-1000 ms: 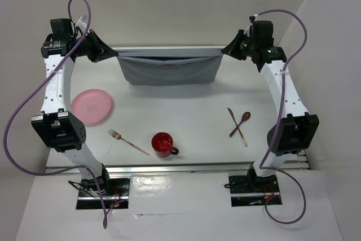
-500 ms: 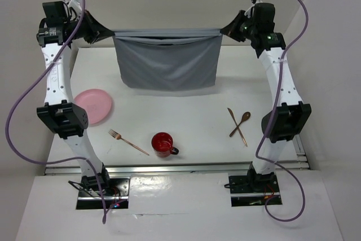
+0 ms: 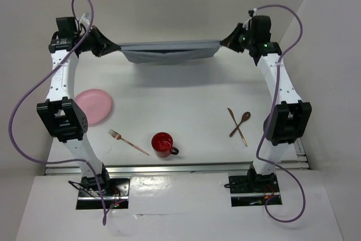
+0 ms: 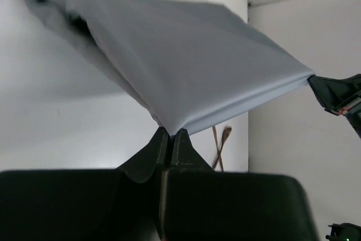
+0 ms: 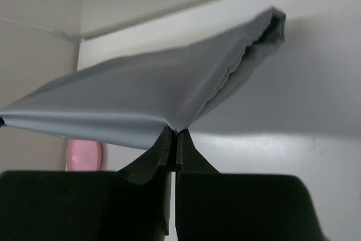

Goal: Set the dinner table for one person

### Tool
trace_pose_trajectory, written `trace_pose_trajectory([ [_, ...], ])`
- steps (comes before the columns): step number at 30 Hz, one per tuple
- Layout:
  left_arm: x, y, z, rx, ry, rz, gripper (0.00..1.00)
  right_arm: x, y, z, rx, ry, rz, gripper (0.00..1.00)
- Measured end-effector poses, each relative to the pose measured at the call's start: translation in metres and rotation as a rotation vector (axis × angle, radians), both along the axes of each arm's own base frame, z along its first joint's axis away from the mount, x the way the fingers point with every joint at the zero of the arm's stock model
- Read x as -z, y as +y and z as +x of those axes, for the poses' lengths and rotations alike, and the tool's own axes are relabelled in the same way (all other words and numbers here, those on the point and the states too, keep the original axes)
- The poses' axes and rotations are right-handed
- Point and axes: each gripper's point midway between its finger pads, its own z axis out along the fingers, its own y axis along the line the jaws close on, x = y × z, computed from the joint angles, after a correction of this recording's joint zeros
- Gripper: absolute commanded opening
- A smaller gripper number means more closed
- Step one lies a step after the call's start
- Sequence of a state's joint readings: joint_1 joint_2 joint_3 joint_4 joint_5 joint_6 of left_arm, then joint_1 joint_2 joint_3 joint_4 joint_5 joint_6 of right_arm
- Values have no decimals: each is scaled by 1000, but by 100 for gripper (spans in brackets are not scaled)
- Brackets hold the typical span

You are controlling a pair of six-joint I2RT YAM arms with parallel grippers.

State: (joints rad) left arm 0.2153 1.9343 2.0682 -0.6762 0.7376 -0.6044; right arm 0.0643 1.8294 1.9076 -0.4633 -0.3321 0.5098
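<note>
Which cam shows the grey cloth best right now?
Top external: the whole grey cloth shows, stretched between the left claw and right claw. Each wrist view shows its own pinched corner, with the rest of the sheet foreshortened and partly blurred.

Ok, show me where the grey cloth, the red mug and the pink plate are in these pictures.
grey cloth (image 3: 169,52): top external view, middle of the stretched fabric.
red mug (image 3: 162,142): top external view, inside its round opening.
pink plate (image 3: 93,105): top external view, centre of its face.
</note>
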Motion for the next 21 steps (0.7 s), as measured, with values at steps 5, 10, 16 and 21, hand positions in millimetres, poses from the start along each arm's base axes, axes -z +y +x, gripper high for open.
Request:
trace_pose_trajectory([
  [5,53,-9,-63,-4,133,-8,90,96,-12,-78,20,217,-10,55],
  [10,103,6,-121,-87,303,30,100,174,-37,-150,84,402,-67,94],
  [16,112,16,-115,-120,302,151,72,196,-47,-169,117,479,-113,83],
  [21,130,-24,-95,-9,315,232,29,191,-47,-151,114,468,-117,47],
])
